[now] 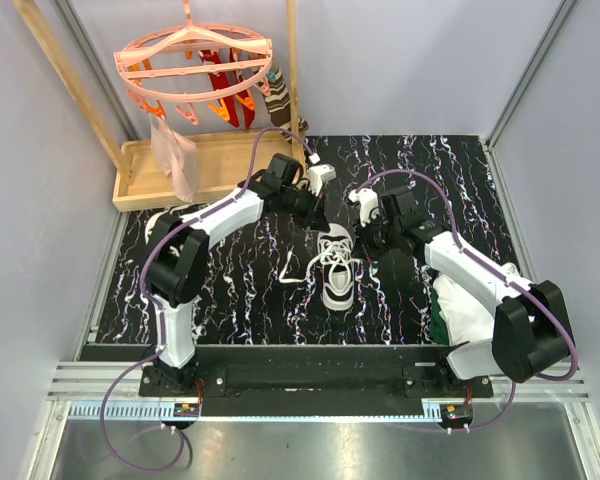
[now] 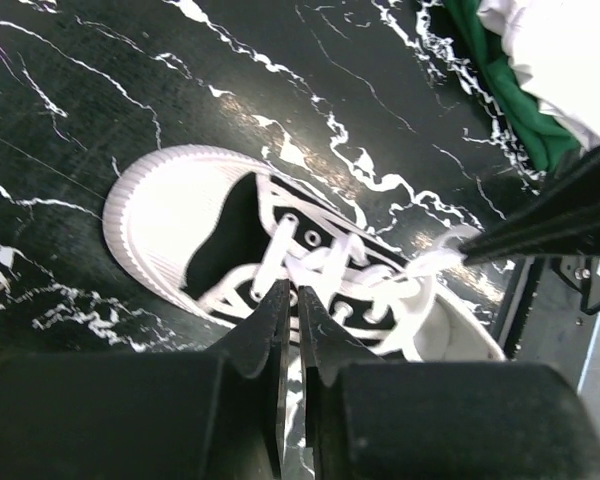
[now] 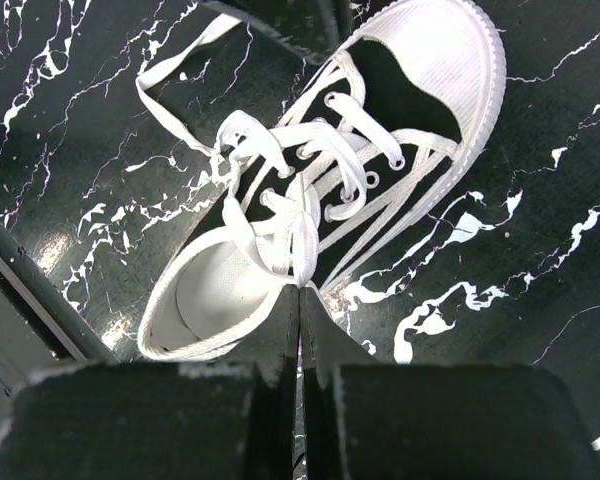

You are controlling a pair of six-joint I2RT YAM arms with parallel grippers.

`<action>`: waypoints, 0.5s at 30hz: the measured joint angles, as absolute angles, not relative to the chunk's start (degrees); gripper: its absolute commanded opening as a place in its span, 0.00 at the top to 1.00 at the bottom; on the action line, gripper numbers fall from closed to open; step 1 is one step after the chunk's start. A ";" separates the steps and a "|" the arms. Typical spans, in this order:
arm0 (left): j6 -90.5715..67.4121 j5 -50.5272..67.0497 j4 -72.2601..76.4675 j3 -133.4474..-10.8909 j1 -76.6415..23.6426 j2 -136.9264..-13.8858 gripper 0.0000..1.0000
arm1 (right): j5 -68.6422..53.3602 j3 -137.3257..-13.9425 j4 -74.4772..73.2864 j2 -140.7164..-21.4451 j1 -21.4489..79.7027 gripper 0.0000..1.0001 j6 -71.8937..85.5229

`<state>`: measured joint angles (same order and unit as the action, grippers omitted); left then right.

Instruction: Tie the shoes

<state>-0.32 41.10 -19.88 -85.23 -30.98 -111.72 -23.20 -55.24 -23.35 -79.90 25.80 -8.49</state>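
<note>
One black sneaker (image 1: 338, 275) with a white toe cap lies mid-table, toe away from the arm bases. Another shoe shows in part behind the left arm. The mid-table sneaker's white laces (image 1: 294, 270) trail to the left. My left gripper (image 1: 316, 220) is at the shoe's toe end, and in the left wrist view it (image 2: 292, 292) is shut on a lace strand over the eyelets of the sneaker (image 2: 180, 230). My right gripper (image 1: 366, 243) is to the right of the laces. In the right wrist view it (image 3: 300, 288) is shut on a lace loop (image 3: 302, 235) above the opening of the sneaker (image 3: 410, 90).
A folded white-and-green cloth (image 1: 468, 305) lies under the right arm and also shows in the left wrist view (image 2: 540, 70). A wooden tray (image 1: 185, 172) stands at the back left. A pink clip hanger (image 1: 195, 65) and a dark striped sock (image 1: 276, 97) hang above it.
</note>
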 measured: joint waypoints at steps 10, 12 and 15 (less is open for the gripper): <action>1.26 40.75 -20.99 -86.13 -32.12 -115.28 0.90 | -23.24 -55.02 -23.31 -82.11 25.80 1.00 -8.25; 1.45 40.77 -21.12 -86.13 -32.32 -115.74 0.90 | -23.27 -55.02 -23.18 -82.39 25.80 1.00 -8.05; 1.65 41.21 -21.45 -86.15 -32.71 -116.46 0.90 | -23.22 -55.02 -22.63 -82.67 25.80 1.00 -7.73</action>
<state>1.65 41.21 -21.45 -86.15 -32.71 -116.46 -23.22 -55.02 -22.63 -82.67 25.80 -7.73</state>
